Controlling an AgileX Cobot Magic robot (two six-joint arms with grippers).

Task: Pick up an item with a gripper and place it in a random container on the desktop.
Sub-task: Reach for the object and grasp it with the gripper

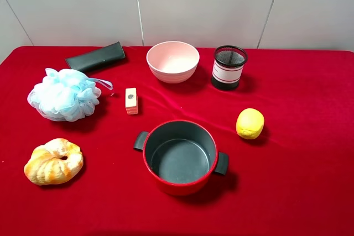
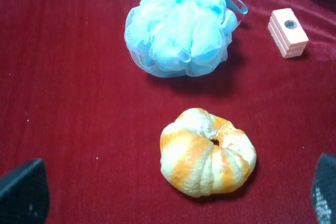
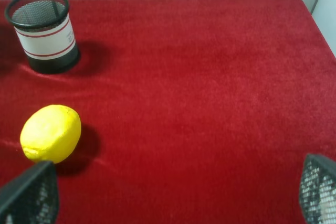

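Observation:
The yellow lemon-shaped item (image 1: 250,123) lies on the red cloth desktop (image 1: 310,98) at the right; it also shows in the right wrist view (image 3: 51,133). The black wire-mesh cup (image 1: 228,68) with a white band stands upright behind it, also in the right wrist view (image 3: 44,31). Neither arm shows in the exterior high view. My right gripper (image 3: 173,195) is open and empty, its fingertips (image 3: 29,195) short of the lemon, which lies near one finger. My left gripper (image 2: 173,195) is open and empty, short of the croissant (image 2: 208,152).
A red pot with black handles (image 1: 180,157) sits at front centre. A pink bowl (image 1: 172,61) stands at the back. A blue bath pouf (image 1: 65,94), a small beige block (image 1: 131,101), a dark case (image 1: 95,57) and a croissant (image 1: 53,161) lie at the left.

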